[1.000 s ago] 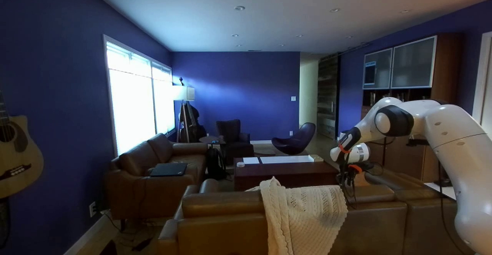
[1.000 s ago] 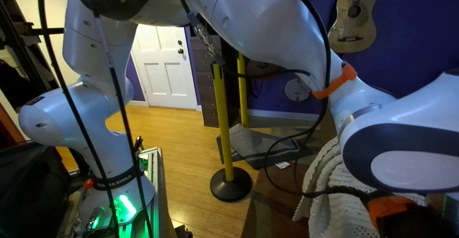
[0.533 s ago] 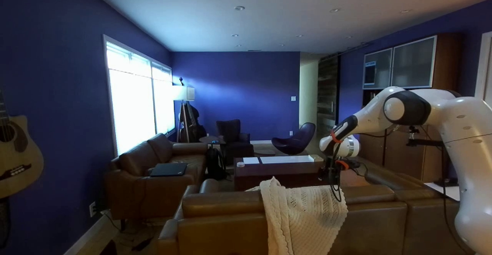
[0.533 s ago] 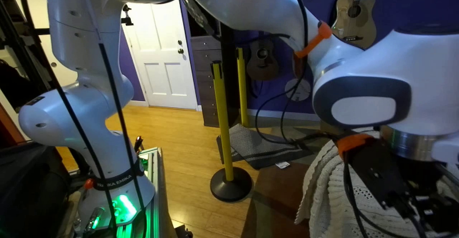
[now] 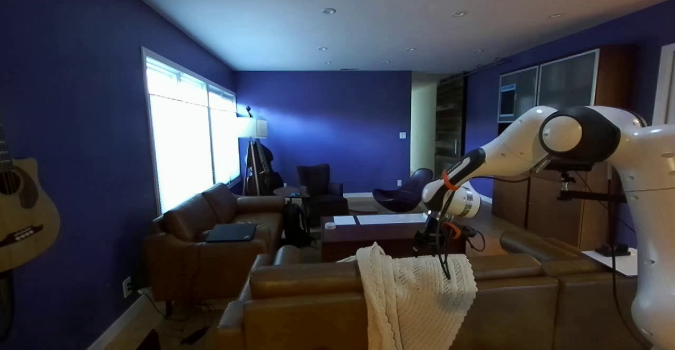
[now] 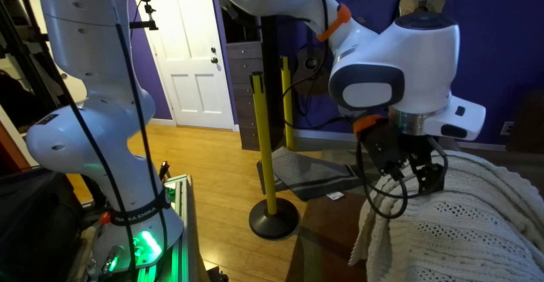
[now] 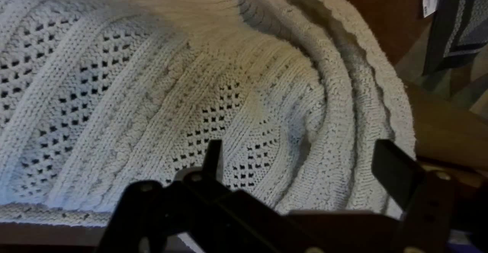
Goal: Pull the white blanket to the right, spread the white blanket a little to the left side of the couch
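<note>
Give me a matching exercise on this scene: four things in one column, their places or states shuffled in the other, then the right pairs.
Things
1. White knitted blanket
2. Gripper
3. Closed laptop
4. Nearer yellow stanchion

Places and states
A. Jaws standing apart
B. Standing on a round black base
C. Draped over the long couch
D. Lying on the smaller sofa

Pairs
1-C; 2-A; 3-D; 4-B

The tool (image 6: 430,184) points down over the white blanket (image 6: 463,231); 2 yellow posts (image 6: 264,146) stand upright.
</note>
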